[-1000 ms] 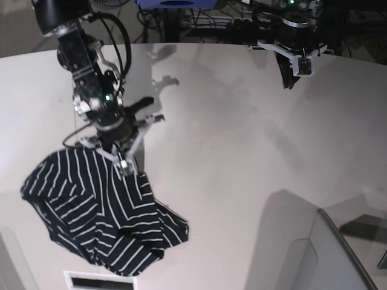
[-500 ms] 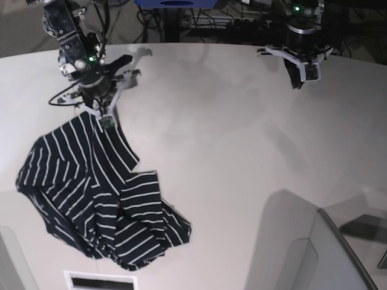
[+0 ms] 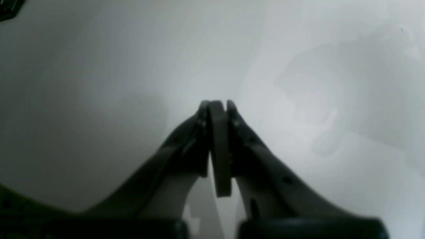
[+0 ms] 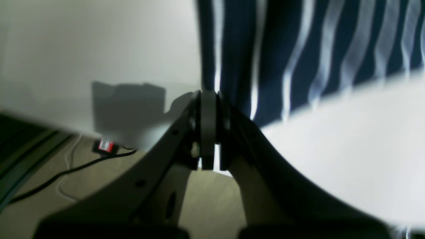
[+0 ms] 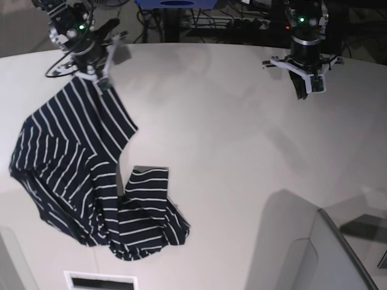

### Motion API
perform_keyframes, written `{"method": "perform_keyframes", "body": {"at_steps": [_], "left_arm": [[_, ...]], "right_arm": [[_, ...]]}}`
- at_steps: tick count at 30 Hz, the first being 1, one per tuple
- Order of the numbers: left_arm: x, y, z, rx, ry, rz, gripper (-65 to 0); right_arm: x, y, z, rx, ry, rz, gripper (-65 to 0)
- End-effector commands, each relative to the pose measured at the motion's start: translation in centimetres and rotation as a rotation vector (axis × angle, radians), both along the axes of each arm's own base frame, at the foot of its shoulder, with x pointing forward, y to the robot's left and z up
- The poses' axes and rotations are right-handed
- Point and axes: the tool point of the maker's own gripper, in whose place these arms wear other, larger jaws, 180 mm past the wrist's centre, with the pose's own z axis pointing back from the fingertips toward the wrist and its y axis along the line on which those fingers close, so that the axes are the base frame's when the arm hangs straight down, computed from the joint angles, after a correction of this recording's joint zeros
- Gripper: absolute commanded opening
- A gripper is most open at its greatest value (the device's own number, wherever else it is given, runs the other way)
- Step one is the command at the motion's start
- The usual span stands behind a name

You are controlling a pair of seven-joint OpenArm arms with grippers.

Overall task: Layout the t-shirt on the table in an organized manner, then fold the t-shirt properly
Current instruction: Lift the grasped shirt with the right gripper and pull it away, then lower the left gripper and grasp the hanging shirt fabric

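The t-shirt [image 5: 78, 157], dark navy with thin white stripes, lies partly spread on the left of the white table [image 5: 230, 139], its lower part bunched near the front edge. My right gripper [image 5: 101, 83] is shut on the shirt's far corner, near the table's back-left edge. In the right wrist view the closed gripper [image 4: 208, 94] has the striped cloth [image 4: 298, 49] hanging just beyond it. My left gripper [image 5: 307, 92] is shut and empty above bare table at the back right. The left wrist view shows it closed [image 3: 216, 103] over the bare tabletop [image 3: 99, 66].
A pale grey rounded object [image 5: 302, 248] stands at the front right. A white box with a dark slot [image 5: 100, 281] is at the front edge. Cables and a blue object [image 5: 175, 5] lie behind the table. Floor and cables [image 4: 66, 172] show past the table's edge.
My right gripper has moved toward the table's back-left edge with the shirt corner, pulling the shirt out longer and flatter. My left gripper has shifted slightly right and toward the front.
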Motion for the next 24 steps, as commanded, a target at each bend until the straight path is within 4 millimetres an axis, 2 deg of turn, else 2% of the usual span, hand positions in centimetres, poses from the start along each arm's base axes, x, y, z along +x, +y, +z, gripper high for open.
{"method": "perform_keyframes", "body": {"at_steps": [1, 5, 8, 10, 13, 15, 17, 19, 22, 24], "left_arm": [[0.9, -0.8, 0.8, -0.003, -0.041, -0.024, -65.0], [1.6, -4.0, 0.8, -0.039, -0.047, -0.103, -65.0], [2.2, -5.2, 0.9, -0.055, -0.059, -0.129, -65.0], [2.3, -5.5, 0.8, -0.066, -0.060, -0.129, -65.0], [2.2, -5.2, 0.8, -0.062, -0.060, -0.123, -65.0], [2.2, -5.0, 0.7, -0.054, -0.055, -0.123, -65.0], [2.1, -5.0, 0.7, -0.053, -0.054, -0.124, -65.0], [2.1, -4.8, 0.7, -0.051, -0.053, -0.120, -65.0], [2.4, -3.7, 1.0, -0.036, -0.064, -0.095, -65.0], [2.5, -3.8, 1.0, -0.038, -0.067, -0.096, -65.0]], "right_arm": [[0.7, 1.7, 0.7, 0.042, -0.035, 0.029, -65.0], [2.3, 7.5, 1.8, 0.127, -0.080, 0.138, -65.0], [3.1, 10.6, 2.2, 0.175, -0.093, 0.169, -65.0], [3.4, 12.2, 2.5, 0.192, -0.096, 0.193, -65.0], [2.3, 13.3, 2.2, 0.180, -0.053, 0.238, -65.0], [1.8, 13.1, 1.9, 0.165, -0.031, 0.246, -65.0], [1.3, 12.0, 1.3, 0.134, 0.003, 0.223, -65.0], [1.2, 9.0, 0.6, 0.092, 0.027, 0.158, -65.0], [1.8, 5.6, 0.2, 0.053, 0.027, 0.073, -65.0], [2.0, 2.7, -0.1, 0.010, 0.028, 0.026, -65.0]]}}
